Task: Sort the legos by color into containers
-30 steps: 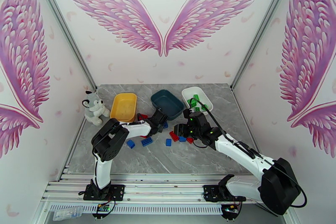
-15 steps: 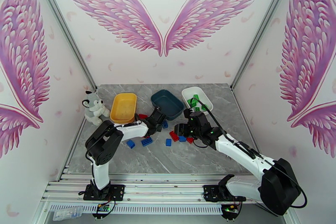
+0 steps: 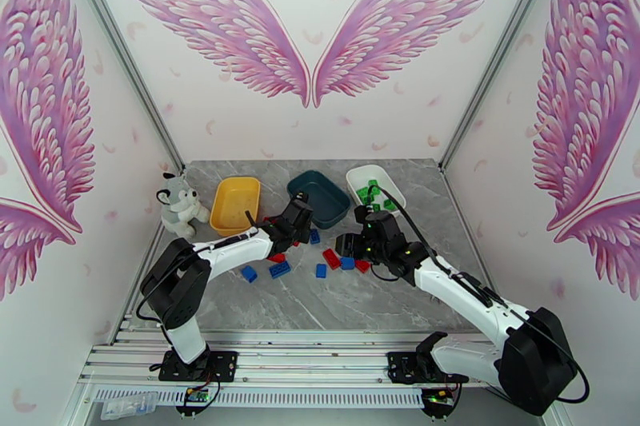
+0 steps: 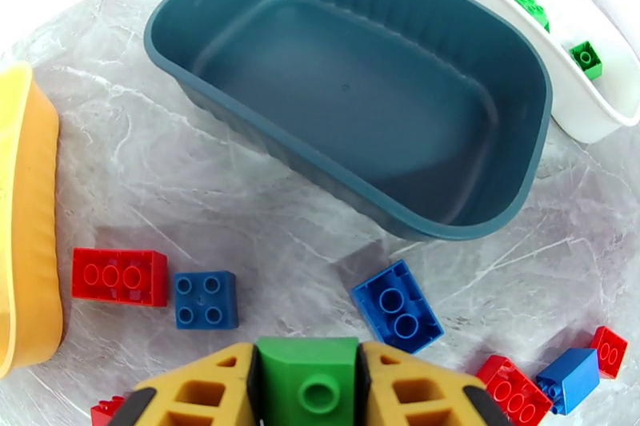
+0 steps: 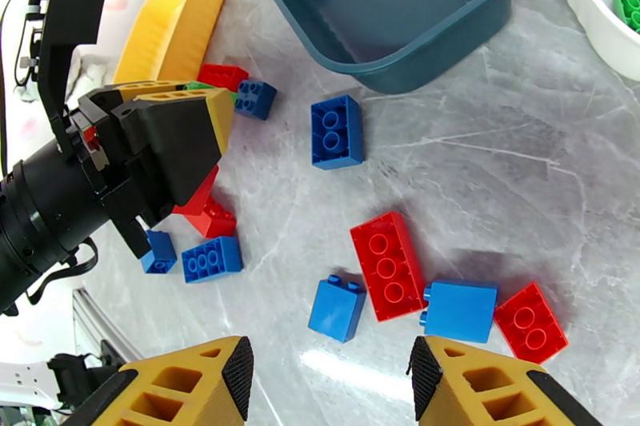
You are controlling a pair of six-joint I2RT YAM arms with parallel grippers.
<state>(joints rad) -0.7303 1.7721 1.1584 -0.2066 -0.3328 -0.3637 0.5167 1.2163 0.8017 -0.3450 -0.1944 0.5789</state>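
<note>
Left tool (image 4: 306, 356): clamped on a green brick (image 4: 308, 394), between the yellow tray and the teal tray.
Right tool (image 5: 328, 376): jaws apart, nothing between them, over bare bench just near of the red-and-blue cluster (image 5: 388, 264).
Teal tray (image 4: 352, 197): near wall faces the left tool, with a strip of open marble between; a long blue brick (image 4: 397, 317) lies close to that wall.
White tray (image 4: 588, 120): holds green legos (image 4: 586, 57); a narrow gap separates it from the teal tray's corner.
Yellow tray (image 4: 36, 260): a red brick (image 4: 119, 276) sits just beside its wall.
Bench (image 3: 360, 300): only the strip along the near edge is open marble.
</note>
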